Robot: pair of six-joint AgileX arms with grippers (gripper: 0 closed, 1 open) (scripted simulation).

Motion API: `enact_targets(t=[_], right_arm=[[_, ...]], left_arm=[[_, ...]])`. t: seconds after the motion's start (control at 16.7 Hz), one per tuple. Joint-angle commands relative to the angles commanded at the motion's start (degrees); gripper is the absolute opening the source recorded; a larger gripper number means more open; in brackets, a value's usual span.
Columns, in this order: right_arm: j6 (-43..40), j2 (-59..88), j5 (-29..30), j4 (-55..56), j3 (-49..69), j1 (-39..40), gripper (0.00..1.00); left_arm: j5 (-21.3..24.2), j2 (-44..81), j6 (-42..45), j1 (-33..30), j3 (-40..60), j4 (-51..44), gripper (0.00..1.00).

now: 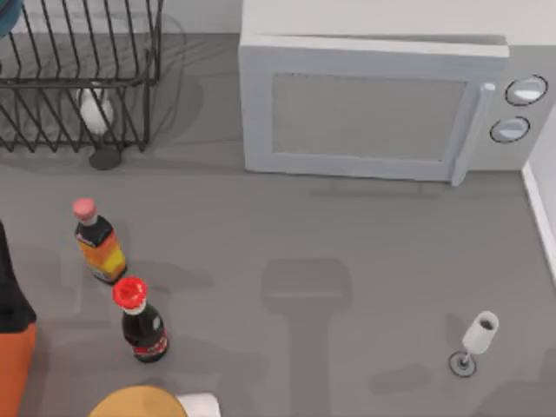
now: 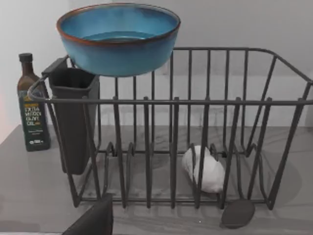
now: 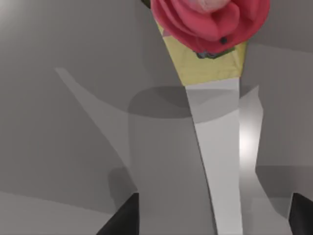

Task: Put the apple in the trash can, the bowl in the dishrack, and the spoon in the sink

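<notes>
Bowl (image 2: 118, 38), glossy teal-blue with thin reddish rim, upper left of the left wrist view, above the black wire dishrack (image 2: 195, 147). Olive-oil bottle (image 2: 32, 105) labelled "EXTRA VIRGIN OLIVE OIL" far left. Jaw states: cannot tell.

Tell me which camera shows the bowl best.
The left wrist view: the bowl appears whole, upright above the dishrack rim. The top view catches just a blue sliver at its corner.
</notes>
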Motion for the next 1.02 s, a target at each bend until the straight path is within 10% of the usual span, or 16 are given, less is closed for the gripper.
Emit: enact_targets(t=[1.02], right_arm=[[2.06, -13.79, 1.69, -30.72, 17.24, 0.1, 0.0]], left_arm=[[0.0, 0.0, 0.0, 0.0, 0.0, 0.0, 1.0]])
